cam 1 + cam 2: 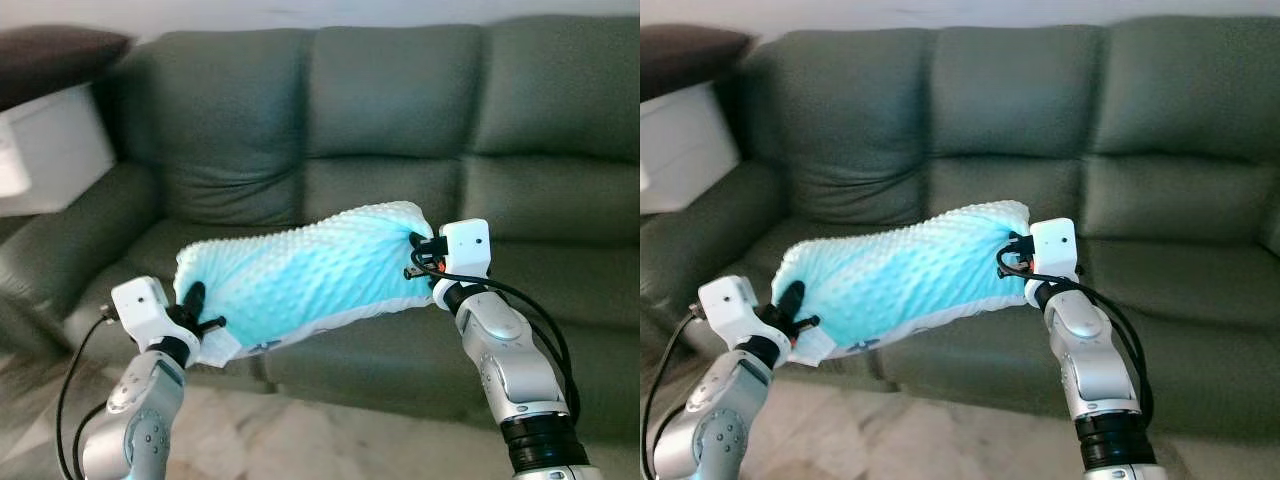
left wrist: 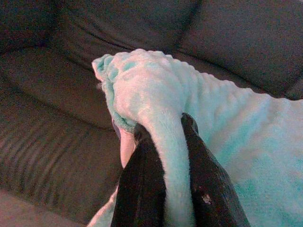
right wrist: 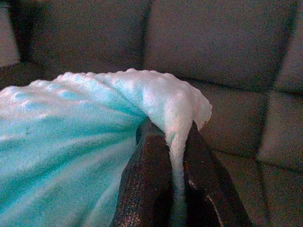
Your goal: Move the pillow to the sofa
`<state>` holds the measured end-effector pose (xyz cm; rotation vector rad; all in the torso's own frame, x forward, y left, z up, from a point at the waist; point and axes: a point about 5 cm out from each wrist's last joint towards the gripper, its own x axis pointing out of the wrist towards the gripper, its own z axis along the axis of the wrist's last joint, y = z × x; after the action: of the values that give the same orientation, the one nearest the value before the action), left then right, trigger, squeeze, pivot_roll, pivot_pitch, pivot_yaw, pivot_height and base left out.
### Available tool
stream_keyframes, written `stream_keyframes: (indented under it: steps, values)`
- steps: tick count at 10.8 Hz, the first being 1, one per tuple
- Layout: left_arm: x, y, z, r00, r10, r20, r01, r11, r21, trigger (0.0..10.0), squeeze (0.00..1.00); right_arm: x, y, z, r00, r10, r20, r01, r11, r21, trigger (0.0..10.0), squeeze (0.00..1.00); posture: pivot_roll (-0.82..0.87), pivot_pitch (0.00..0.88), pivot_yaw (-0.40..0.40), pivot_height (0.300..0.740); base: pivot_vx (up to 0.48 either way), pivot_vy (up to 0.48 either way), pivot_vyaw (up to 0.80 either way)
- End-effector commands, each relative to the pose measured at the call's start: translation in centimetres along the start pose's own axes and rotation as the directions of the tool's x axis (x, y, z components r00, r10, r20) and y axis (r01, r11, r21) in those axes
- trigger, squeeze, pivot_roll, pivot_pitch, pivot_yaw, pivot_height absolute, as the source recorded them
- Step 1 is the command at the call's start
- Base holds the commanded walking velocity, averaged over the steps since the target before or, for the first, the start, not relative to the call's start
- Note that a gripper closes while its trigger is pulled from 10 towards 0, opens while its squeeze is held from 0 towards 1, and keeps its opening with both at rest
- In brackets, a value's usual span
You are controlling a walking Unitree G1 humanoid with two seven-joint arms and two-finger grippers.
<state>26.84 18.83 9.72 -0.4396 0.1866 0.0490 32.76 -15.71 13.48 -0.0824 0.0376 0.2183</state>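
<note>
Green sofa (image 1: pixel 400 120) behind, aqua pillow (image 1: pixel 300 275) held up between left gripper (image 1: pixel 195 312) and right gripper (image 1: pixel 418 255), both jaws clamped on its ends.

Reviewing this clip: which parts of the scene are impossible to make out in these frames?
- Underside of the pillow: head views, faces away from the camera.
- Sofa right end: head views, cut off by the frame edge.
- Gripping surfaces of the left gripper and right gripper: wrist views, hidden against pillow fabric.
- Dark item on the white furniture, upper left: blurred and cropped by the frame edge.
</note>
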Motion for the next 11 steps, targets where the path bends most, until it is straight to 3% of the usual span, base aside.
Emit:
stream_keyframes:
  steps: [1, 6, 8, 11]
  values:
    - [0.09, -0.22, 0.74, 0.999, -0.017, 0.031, 0.016, 0.999, 0.032, 10.0, 0.0, 0.14, -0.25, 0.41, 1.0, -0.015, 0.008, 0.015, 1.0, -0.002, 10.0, 0.0, -0.25, 0.0, 0.081, 0.74, 0.0, 0.0, -0.8]
    - [0.07, -0.18, 0.9, 0.999, -0.021, 0.047, 0.019, 0.999, 0.044, 10.0, 0.0, 0.15, -0.27, 0.29, 1.0, -0.016, 0.001, 0.016, 1.0, -0.004, 10.0, 0.0, -0.24, 0.0, 0.079, 0.74, 0.0, 0.0, -0.8]
    - [0.07, -0.28, 0.95, 0.997, -0.04, 0.059, 0.033, 0.992, 0.118, 10.0, 0.0, 0.14, -0.3, 0.27, 1.0, -0.018, -0.003, 0.018, 1.0, -0.005, 10.0, 0.0, -0.25, 0.0, 0.078, 0.74, 0.0, 0.0, -0.8]
    - [0.03, -0.35, 0.76, 0.998, -0.041, 0.052, 0.037, 0.996, 0.08, 10.0, 0.0, 0.27, -0.2, 0.23, 1.0, -0.014, -0.01, 0.014, 1.0, -0.004, 10.0, 0.0, -0.24, 0.0, 0.073, 0.74, 0.0, 0.0, -0.8]
